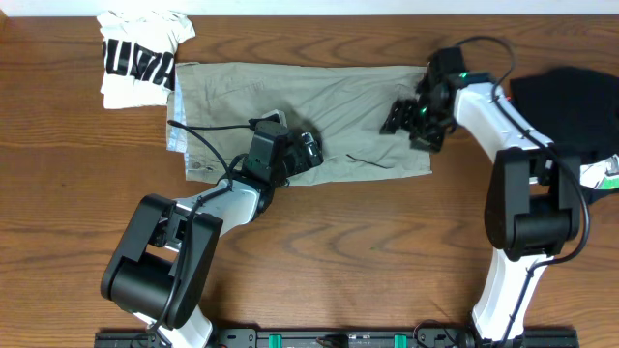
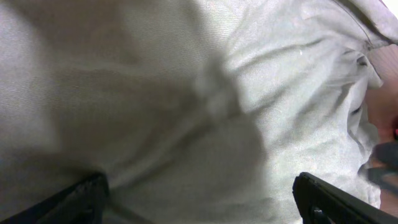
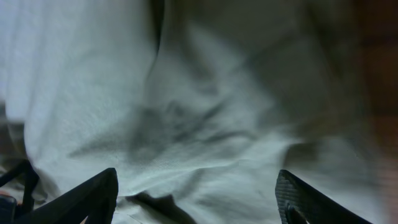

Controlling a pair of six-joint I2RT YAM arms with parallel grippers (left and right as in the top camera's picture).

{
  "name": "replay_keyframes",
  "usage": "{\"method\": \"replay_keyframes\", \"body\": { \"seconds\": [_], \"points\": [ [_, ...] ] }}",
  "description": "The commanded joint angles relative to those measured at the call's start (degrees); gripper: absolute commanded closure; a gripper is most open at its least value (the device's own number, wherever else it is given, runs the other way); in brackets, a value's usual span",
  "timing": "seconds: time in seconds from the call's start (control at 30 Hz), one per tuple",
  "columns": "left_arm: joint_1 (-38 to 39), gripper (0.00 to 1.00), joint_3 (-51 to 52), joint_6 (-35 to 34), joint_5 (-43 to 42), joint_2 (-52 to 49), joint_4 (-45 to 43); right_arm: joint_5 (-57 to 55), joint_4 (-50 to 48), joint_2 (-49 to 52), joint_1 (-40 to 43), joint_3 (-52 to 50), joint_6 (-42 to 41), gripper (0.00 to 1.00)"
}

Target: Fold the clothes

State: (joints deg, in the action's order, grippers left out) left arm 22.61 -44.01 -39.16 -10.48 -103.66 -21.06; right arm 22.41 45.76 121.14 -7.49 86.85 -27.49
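The pale khaki shorts [image 1: 319,101] lie spread flat across the middle of the table, waistband end at the left. My left gripper [image 1: 308,150] is open, low over the shorts' front edge near the middle; its wrist view is filled with the cloth [image 2: 186,93], fingers spread wide [image 2: 199,199]. My right gripper [image 1: 401,118] is open, down on the shorts' right end; its wrist view shows wrinkled cloth [image 3: 186,112] between the spread fingers [image 3: 196,199].
A folded white tee with black print [image 1: 140,58] lies at the back left, touching the shorts' corner. A dark garment [image 1: 571,101] lies at the right edge, with a white item [image 1: 600,172] below it. Bare wood fills the front.
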Motion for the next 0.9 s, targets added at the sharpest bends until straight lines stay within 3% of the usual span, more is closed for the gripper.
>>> {"method": "replay_keyframes", "body": {
  "seconds": [0.0, 0.3, 0.5, 0.73, 0.87],
  "points": [
    [-0.9, 0.02, 3.8, -0.5, 3.5, -4.7, 3.4, 3.5, -2.4, 0.3, -1.1, -2.7, -4.2, 0.23],
    [-0.9, 0.02, 3.8, -0.6, 3.5, -4.7, 3.4, -1.0, -6.9, 0.3, -1.3, -4.2, -6.4, 0.26],
    [-0.9, 0.02, 3.8, -0.5, 3.5, -4.7, 3.5, -5.7, -8.6, 0.4, -1.3, -4.3, -6.4, 0.46],
    [-0.9, 0.02, 3.8, -0.5, 3.5, -4.7, 3.5, -6.4, -11.1, 0.4, -1.3, -4.3, -6.3, 0.61],
    [-0.9, 0.02, 3.8, -0.5, 3.5, -4.7, 3.5, -7.6, -12.4, 0.4, -1.3, -4.3, -5.0, 0.61]
  ]
}}
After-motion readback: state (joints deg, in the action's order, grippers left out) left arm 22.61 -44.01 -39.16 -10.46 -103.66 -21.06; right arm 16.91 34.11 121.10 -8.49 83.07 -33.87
